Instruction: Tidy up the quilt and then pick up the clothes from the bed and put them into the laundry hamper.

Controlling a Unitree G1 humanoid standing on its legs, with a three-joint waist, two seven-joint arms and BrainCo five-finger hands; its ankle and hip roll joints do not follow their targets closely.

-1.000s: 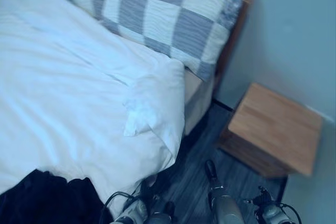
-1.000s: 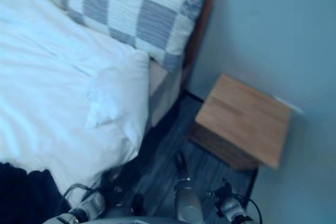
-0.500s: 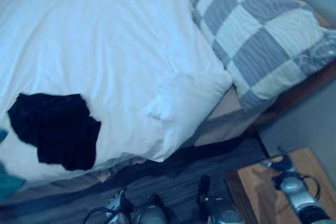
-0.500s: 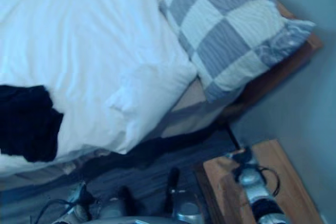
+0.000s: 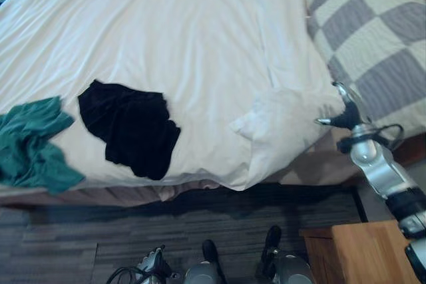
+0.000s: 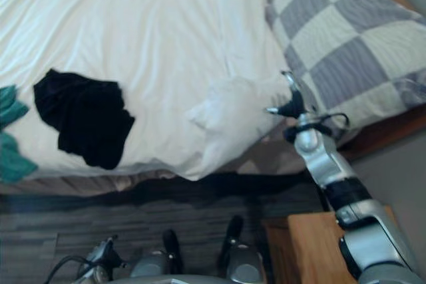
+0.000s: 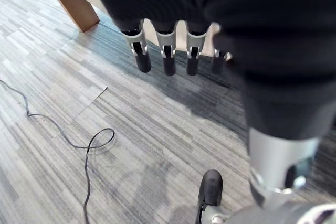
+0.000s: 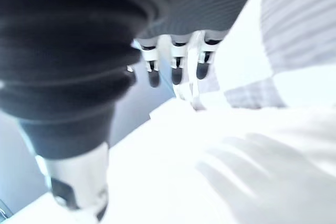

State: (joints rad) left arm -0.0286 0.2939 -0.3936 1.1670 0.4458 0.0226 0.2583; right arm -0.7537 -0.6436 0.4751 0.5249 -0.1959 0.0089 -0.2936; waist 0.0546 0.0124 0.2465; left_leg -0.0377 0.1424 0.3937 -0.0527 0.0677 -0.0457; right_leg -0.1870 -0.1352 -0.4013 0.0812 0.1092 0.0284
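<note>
While the head camera has swung left since half a second ago, so that more of the bed [image 5: 200, 194] shows, the things on it lie as they did. What has come into sight is a green garment [image 5: 30, 147], crumpled at the near edge of the quilt [image 5: 166, 31], far to the robot's left. The black garment [image 5: 130, 128] lies just beside it on the quilt, near the same edge, apart from the green one by a strip of white.

The right hand [image 5: 345, 112] has moved. Half a second ago its arm hung low by the nightstand [image 5: 356, 254]; now it is lifted and reaches over the bed's side, with the hand at the folded-back corner of the quilt [image 6: 233, 108], next to the checked pillow [image 5: 373, 38]. From its own wrist camera the fingers [image 8: 176, 69] hang straight and loose above the white cloth, holding nothing; whether the tips touch the quilt I cannot tell.

The left hand [image 7: 168, 51] hangs low over the grey plank floor [image 7: 79, 108], its fingers [image 7: 142, 51] straight and slack, with nothing in them.

The quilt's corner is bunched and turned over near the pillow, and both garments sit on the bed.
</note>
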